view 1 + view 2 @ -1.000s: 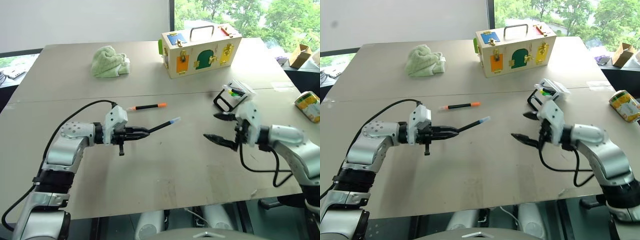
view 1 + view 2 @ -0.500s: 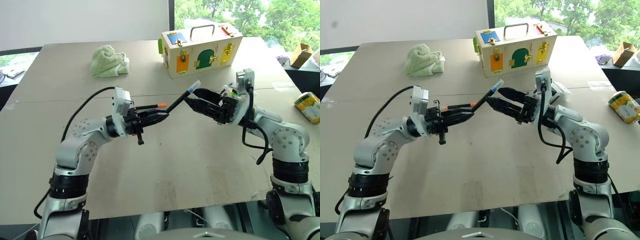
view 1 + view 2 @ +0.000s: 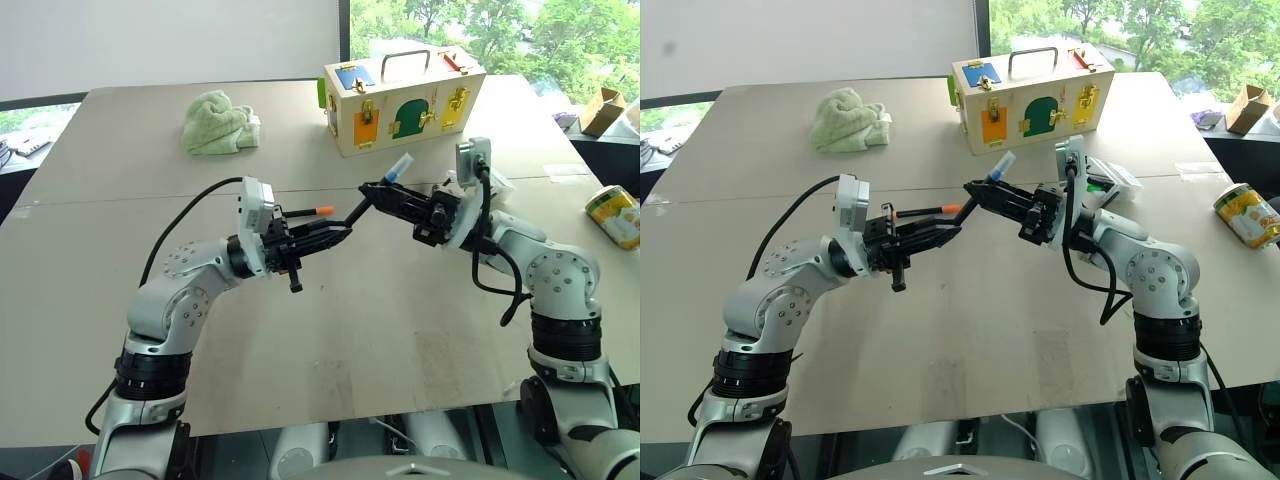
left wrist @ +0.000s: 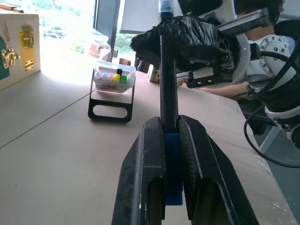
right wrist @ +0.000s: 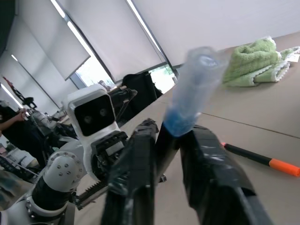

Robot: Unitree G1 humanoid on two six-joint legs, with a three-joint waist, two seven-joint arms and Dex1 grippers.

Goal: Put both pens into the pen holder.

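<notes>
The blue-ended pen (image 3: 357, 212) hangs slanted above the table's middle, held at both ends. My left gripper (image 3: 343, 230) is shut on its lower blue end (image 4: 172, 164). My right gripper (image 3: 370, 189) is shut on the barrel just below the clear blue cap (image 5: 194, 79). Behind my left gripper, the orange-capped pen (image 3: 312, 211) lies flat on the table. The pen holder (image 4: 114, 76), a clear box of coloured markers on a black loop frame, stands behind my right arm, partly hidden (image 3: 1108, 176).
A wooden box with coloured doors (image 3: 400, 95) stands at the back of the table, and a green towel (image 3: 220, 122) lies at the back left. A can (image 3: 615, 212) is near the right edge. A cardboard box (image 3: 600, 110) sits beyond the table.
Both arms rose and came together over the table's middle. My right gripper, open and apart a second ago, has shut on the upper end of the pen that my left gripper holds.
</notes>
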